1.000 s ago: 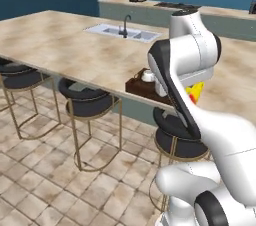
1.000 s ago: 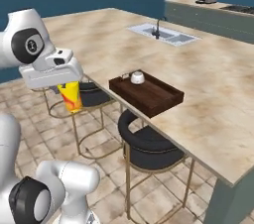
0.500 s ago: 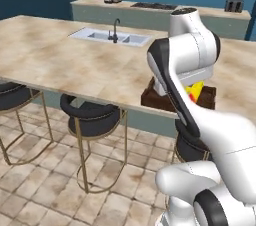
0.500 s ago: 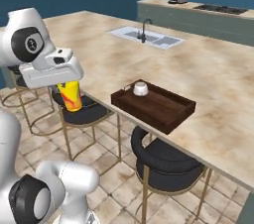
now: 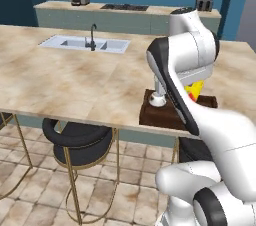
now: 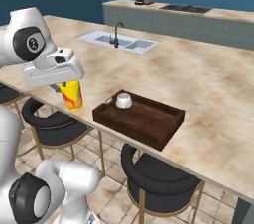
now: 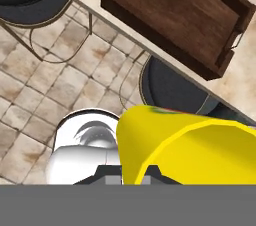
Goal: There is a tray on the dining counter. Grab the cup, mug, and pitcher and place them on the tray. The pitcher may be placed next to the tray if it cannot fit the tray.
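The broad beige marbled tabletop [image 6: 213,84] carries a dark brown wooden tray [image 6: 144,121] at its near edge, with a steel sink [image 6: 119,42] set in farther back. On the tray's corner stands a white mug [image 6: 123,100].

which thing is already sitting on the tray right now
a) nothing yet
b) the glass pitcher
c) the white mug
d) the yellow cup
c: the white mug stands at one end of the tray on the dining counter, while the yellow cup hangs in the shut gripper, off the counter's edge above the stools.
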Available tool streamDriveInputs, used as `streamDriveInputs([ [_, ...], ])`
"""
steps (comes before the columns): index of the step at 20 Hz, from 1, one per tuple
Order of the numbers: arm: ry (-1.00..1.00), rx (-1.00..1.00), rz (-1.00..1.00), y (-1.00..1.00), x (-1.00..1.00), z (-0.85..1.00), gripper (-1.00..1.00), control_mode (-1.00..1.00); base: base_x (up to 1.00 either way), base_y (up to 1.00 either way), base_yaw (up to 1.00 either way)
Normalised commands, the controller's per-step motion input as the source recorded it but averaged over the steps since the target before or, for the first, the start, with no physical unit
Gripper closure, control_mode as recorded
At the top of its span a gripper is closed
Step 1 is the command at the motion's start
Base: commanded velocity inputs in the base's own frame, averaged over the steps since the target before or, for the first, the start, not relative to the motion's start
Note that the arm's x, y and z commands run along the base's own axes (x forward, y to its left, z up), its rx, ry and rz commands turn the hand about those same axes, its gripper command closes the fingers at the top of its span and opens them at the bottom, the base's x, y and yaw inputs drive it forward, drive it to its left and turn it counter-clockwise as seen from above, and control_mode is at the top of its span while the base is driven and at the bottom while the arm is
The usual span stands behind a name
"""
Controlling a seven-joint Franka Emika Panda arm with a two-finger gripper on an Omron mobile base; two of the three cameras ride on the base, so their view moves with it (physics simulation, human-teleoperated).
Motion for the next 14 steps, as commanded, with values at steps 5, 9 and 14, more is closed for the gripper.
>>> streamDriveInputs([
  [5, 0.00, 0.05, -0.08, 0.00, 0.13, 0.00, 1.00, -1.00, 0.31, 0.00, -0.17],
  [9, 0.00, 0.19, -0.02, -0.07, 0.65, -0.11, 1.00, -1.00, 0.00, 0.00, 0.00],
  [14, 0.00, 0.16, 0.00, -0.05, 0.83, -0.27, 1.00, -1.00, 0.00, 0.00, 0.00],
])
